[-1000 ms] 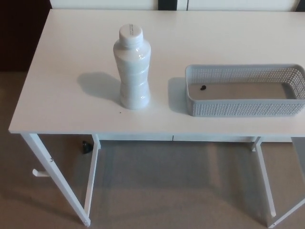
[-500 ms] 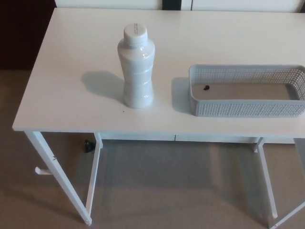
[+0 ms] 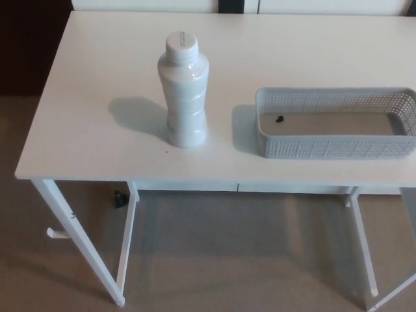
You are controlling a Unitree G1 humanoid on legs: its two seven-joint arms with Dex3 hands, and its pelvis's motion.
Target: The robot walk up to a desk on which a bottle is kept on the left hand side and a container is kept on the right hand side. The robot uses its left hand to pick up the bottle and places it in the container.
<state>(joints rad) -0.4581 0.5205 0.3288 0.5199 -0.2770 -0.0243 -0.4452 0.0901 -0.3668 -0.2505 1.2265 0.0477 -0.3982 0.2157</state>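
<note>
A white bottle (image 3: 184, 91) stands upright on the left part of the white table (image 3: 97, 130). A grey mesh container (image 3: 335, 123) sits well apart to its right. Neither hand appears, so their state and position relative to the bottle cannot be told.

One white desk (image 3: 91, 97) stands in the head view, and four of its white legs show beneath the top. On it is one white bottle (image 3: 184, 91) with one white cap (image 3: 181, 43). There is one grey mesh container (image 3: 335, 123), and one small dark object (image 3: 280, 119) lies inside it. One small dark item (image 3: 119, 198) sits on the floor under the desk.
</note>
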